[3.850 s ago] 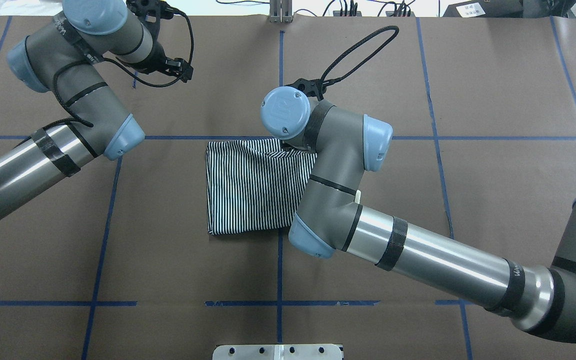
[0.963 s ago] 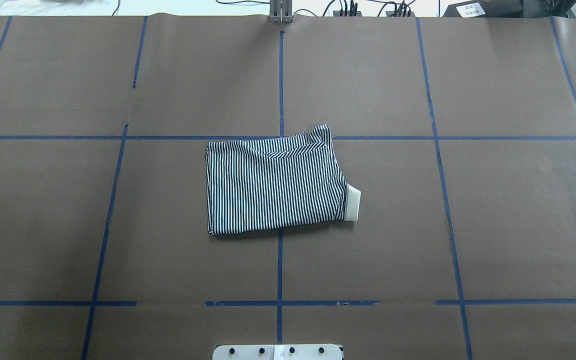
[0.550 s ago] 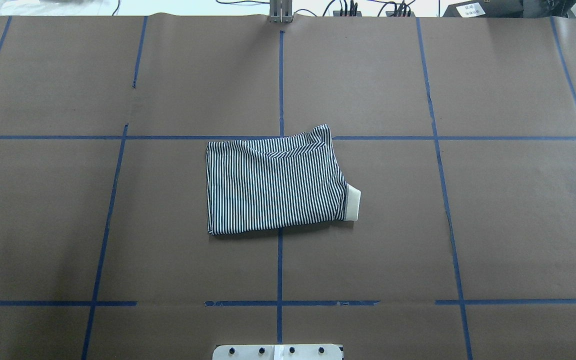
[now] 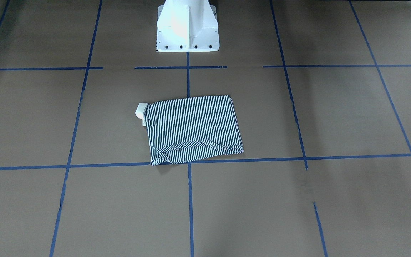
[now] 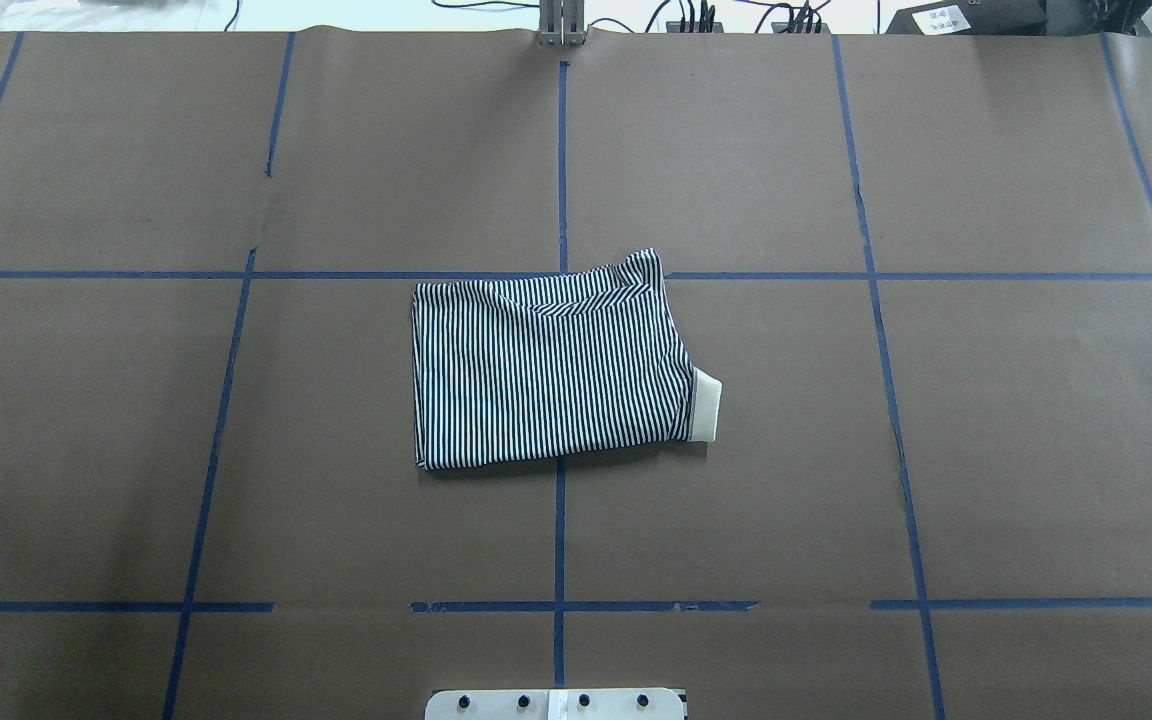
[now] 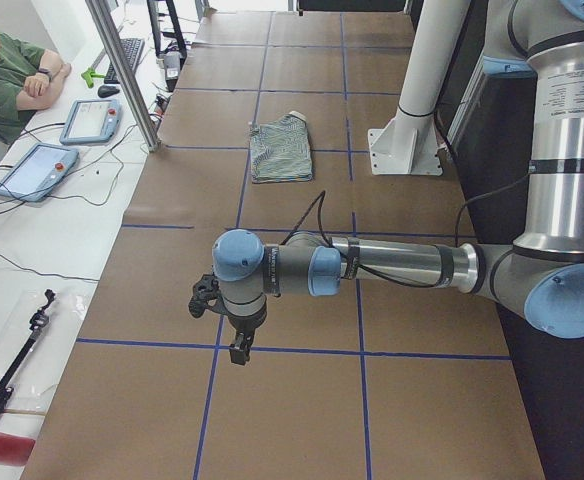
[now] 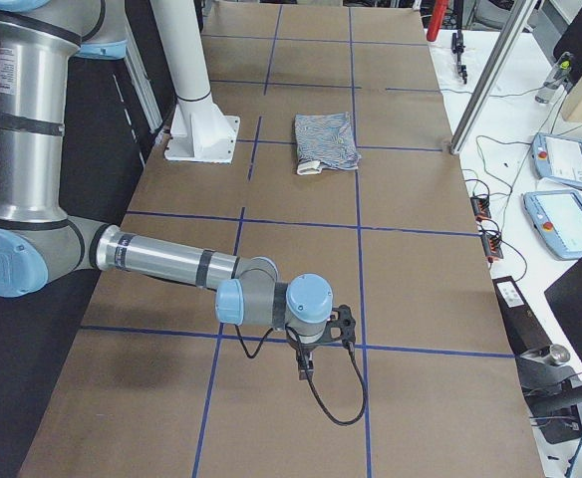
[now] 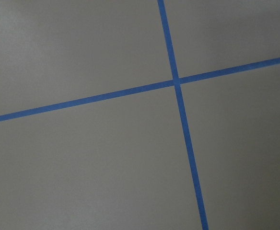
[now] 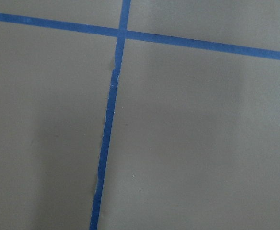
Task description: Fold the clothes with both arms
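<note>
**A:** How are the arms set?

**B:** The left arm (image 6: pixel 402 262) stretches level over one end of the worktop (image 5: pixel 936 450). Its wrist is bent so the left end effector (image 6: pixel 238 352) points straight down, high above a line of blue tape (image 5: pixel 560 150). The right arm (image 7: pixel 161 261) is posed alike at the opposite end, with the right end effector (image 7: pixel 304 373) hanging near a tape crossing. I cannot tell how far open either one is.

**A:** And the shirt?

**B:** The striped polo shirt (image 5: pixel 546 370) lies folded into a rough rectangle mid-worktop, well apart from both end effectors. It sits in front of the white pedestal (image 4: pixel 187 25). Its cream collar (image 5: pixel 706 405) pokes out on the robot's right side.

**A:** The surroundings?

**B:** Brown paper covers the worktop, and the tape rules it into a grid. At a white side desk, a person in a green top (image 6: pixel 12 75) sits with arms folded, near two teach pendants (image 6: pixel 92 120).
</note>
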### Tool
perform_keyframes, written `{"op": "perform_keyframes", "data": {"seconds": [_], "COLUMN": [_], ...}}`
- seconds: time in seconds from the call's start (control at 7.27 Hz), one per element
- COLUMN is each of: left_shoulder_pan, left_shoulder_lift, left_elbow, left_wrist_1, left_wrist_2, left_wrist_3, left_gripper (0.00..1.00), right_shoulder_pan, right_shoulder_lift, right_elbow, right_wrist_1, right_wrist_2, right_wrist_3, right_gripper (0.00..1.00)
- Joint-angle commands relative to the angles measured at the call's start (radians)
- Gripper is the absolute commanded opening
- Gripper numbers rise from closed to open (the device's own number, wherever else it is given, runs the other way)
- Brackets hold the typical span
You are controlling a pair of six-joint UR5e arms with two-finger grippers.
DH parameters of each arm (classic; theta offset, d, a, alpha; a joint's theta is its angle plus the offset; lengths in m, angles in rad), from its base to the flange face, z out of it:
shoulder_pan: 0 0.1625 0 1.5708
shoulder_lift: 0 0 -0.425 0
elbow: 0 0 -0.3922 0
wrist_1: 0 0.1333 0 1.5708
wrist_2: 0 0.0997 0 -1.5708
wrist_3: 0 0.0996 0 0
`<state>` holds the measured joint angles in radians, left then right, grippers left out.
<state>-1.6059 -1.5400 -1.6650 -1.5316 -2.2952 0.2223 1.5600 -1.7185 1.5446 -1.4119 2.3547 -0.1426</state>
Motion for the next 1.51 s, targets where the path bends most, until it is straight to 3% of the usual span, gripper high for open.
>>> {"op": "perform_keyframes", "data": {"seconds": [0.0,0.41,0.55,0.83,1.38], "left_shoulder_pan": [0.010,0.044,0.044,0.044,0.043], "left_shoulder_lift": [0.000,0.023,0.041,0.052,0.044], "left_elbow": [0.008,0.010,0.019,0.021,0.007], "left_wrist_1": [-0.028,-0.055,-0.053,-0.053,-0.056], "left_wrist_2": [0.003,-0.022,-0.111,-0.109,-0.113], "left_wrist_3": [0.006,-0.003,-0.004,-0.003,0.000], "left_gripper": [1.00,1.00,1.00,1.00,1.00], "right_shoulder_pan": [0.000,0.000,0.000,0.000,0.000], "right_shoulder_lift": [-0.015,-0.030,-0.029,-0.030,-0.027], "right_elbow": [0.018,0.022,0.022,0.035,0.038], "right_wrist_1": [0.001,-0.001,-0.001,0.001,0.001], "right_wrist_2": [-0.018,-0.014,-0.015,-0.020,-0.025], "right_wrist_3": [-0.008,0.011,0.012,0.145,0.146], "right_gripper": [1.00,1.00,1.00,1.00,1.00]}}
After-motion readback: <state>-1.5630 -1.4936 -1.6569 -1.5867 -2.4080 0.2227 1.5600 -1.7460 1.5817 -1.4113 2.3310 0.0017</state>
